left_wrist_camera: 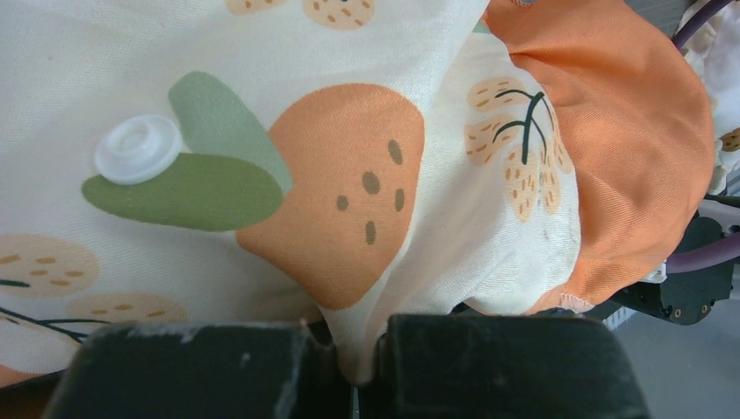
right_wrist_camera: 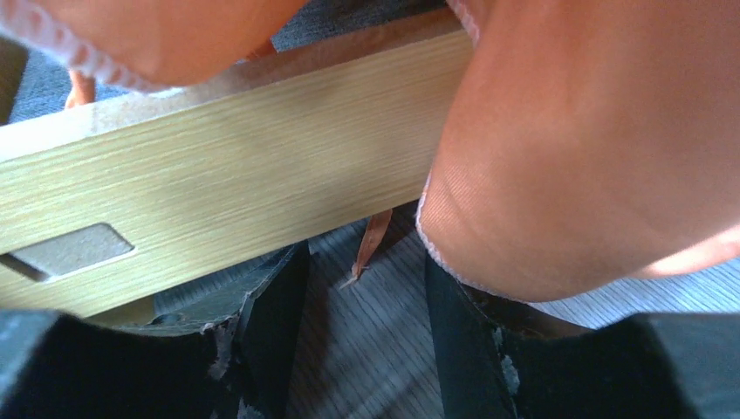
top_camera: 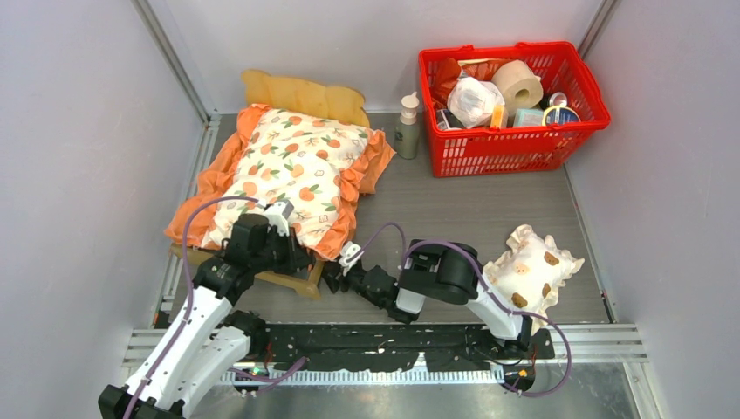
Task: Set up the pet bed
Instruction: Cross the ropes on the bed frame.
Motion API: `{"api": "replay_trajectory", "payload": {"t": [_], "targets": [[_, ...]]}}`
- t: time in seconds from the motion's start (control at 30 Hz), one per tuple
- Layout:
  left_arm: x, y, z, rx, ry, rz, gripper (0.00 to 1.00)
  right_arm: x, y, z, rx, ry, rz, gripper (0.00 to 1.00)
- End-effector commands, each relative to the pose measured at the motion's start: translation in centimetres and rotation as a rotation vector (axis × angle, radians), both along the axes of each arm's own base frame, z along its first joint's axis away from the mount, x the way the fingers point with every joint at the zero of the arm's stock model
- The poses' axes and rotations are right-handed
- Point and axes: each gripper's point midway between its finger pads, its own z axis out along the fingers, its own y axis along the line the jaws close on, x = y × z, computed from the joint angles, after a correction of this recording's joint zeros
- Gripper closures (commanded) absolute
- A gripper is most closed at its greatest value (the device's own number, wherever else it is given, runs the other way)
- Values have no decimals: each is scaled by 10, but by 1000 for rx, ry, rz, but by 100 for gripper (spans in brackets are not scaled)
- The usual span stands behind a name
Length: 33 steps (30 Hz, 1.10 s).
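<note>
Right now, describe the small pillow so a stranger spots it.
Find the red basket at the far right, then come straight toward the near edge. The small pillow lies there on the table; unlike the orange-ruffled cushion, it has cream frills and brown spots.

Counter [top_camera: 471, 209]: grey wood-grain boards, walled on three sides. I count four things sitting directly on it.

Rear left: small light-wood pet bed frame [top_camera: 301, 94], wavy headboard toward the back wall, foot end toward the near edge. My right wrist view shows its pale side rail [right_wrist_camera: 218, 175] close above the grey boards.

Rear right: red plastic mesh basket [top_camera: 515, 150], filled.

Just left of the basket, not touching: slim grey-green bottle with white cap [top_camera: 407, 127], upright.

Near right: small cream frilled pillow with brown spots [top_camera: 530, 269], lying flat.
</note>
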Motion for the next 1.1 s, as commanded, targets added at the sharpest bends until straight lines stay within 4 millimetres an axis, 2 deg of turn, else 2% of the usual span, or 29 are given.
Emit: {"api": "replay_trajectory", "payload": {"t": [0.0,0.1,0.17,0.2,0.27,0.3,0.33,0.37,0.4,0.5,0.63,0.93,1.07], "targets": [[5,-4,20,-26,-49,-11,100,10,6,22,99,-67,-46,43],[5,-3,19,-25,-48,1,100,11,10,25,107,-73,-48,49],[4,-2,19,-29,-43,4,100,11,12,27,112,-75,-48,61],[3,-3,20,-32,-41,5,100,12,12,28,114,-77,-48,75],[3,-2,23,-36,-42,12,100,12,11,31,121,-77,-54,92],[2,-2,24,-38,-42,13,100,10,7,29,111,-73,-54,93],[1,-2,26,-41,-43,16,100,8,5,38,128,-72,-52,94],[1,-1,29,-42,-43,20,100,4,-4,34,108,-62,-50,95],[0,-1,30,-43,-38,24,100,0,-5,53,150,-60,-45,95],[-5,-3,36,-59,-10,24,100,-18,-26,62,170,-5,-21,95],[-15,-9,41,-95,31,-5,100,-42,-41,66,181,51,8,95],[-41,-5,22,-74,149,-34,100,-86,-68,72,138,137,47,95],[-48,-3,15,-64,192,-27,100,-110,-74,79,111,131,93,95]]}}
